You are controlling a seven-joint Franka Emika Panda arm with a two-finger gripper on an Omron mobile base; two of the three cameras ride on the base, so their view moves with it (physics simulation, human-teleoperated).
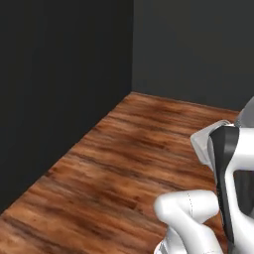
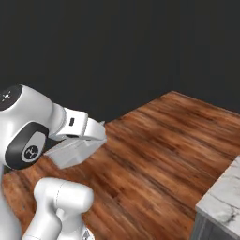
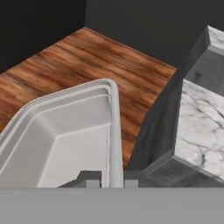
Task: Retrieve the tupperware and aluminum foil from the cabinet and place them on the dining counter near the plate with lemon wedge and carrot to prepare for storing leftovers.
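Observation:
My gripper (image 3: 109,178) is shut on the rim of the tupperware (image 3: 65,135), a clear rectangular tub with a wide rim that hangs tilted in front of the hand. In the right base view the tupperware (image 2: 75,152) sits under the white hand, held above the wooden floor. A corner of the dining counter (image 3: 199,127), with veined marble top and grey front, lies to the right of the tub and apart from it. The same corner of the dining counter (image 2: 225,197) is at the lower right of the right base view. The aluminum foil, cabinet, plate, lemon wedge and carrot are out of view.
Brown wooden floor (image 1: 114,163) spreads below the arm. Dark walls (image 1: 64,89) meet in a corner ahead. A taller grey block with a marble top (image 3: 212,43) rises beyond the counter corner.

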